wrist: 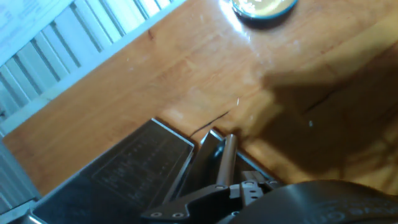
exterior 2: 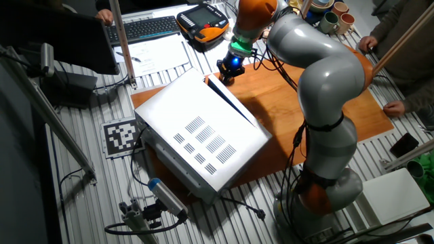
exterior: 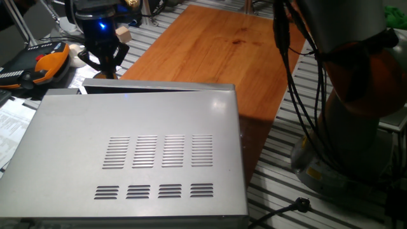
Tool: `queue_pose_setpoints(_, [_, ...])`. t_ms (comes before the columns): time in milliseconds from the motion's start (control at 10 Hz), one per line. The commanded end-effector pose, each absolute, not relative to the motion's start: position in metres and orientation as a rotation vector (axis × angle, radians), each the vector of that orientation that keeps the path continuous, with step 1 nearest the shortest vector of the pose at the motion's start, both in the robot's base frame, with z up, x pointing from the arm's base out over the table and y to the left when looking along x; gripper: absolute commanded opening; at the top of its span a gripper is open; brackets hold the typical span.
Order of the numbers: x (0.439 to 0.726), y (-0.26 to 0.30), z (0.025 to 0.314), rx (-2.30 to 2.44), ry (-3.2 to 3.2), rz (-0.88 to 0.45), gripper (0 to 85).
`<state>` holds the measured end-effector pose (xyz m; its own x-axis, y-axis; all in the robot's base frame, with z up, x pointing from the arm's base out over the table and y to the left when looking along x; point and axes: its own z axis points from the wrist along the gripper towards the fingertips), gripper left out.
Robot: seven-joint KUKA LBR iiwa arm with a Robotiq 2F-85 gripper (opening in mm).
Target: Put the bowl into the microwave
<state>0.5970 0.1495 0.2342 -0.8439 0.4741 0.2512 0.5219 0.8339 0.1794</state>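
**A:** We start at the claw [exterior: 107,69]. It hangs just past the far edge of the microwave [exterior: 137,156], fingers pointing down. In one fixed view the fingers look closed together. The hand view shows the fingertips closed, so we rate it as shut.

**B:** And the bowl?

**A:** We find the bowl [wrist: 262,7] in the hand view, at the top edge, standing on the wooden board [wrist: 186,68], apart from the claw. The microwave's dark door [wrist: 121,171] lies below it in that view; we cannot tell how far it is open.

**B:** Recommendation?

**A:** We judge that the grasp comes next. Centre over the rim, descend straight, pinch one wall, and keep clear of the door.
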Motion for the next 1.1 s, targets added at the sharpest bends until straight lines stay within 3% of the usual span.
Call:
queue_pose_setpoints(0, [0.591, 0.15, 0.249, -0.784, -2.799, -0.377, 0.0])
queue_pose_setpoints(200, [0.57, 0.152, 0.28, -0.816, -2.788, -0.369, 0.0])
queue_pose_setpoints(600, [0.548, 0.153, 0.303, -0.812, -2.73, -0.506, 0.0])
queue_pose_setpoints(1000, [0.532, 0.18, 0.314, -0.821, -2.752, -0.507, 0.0])
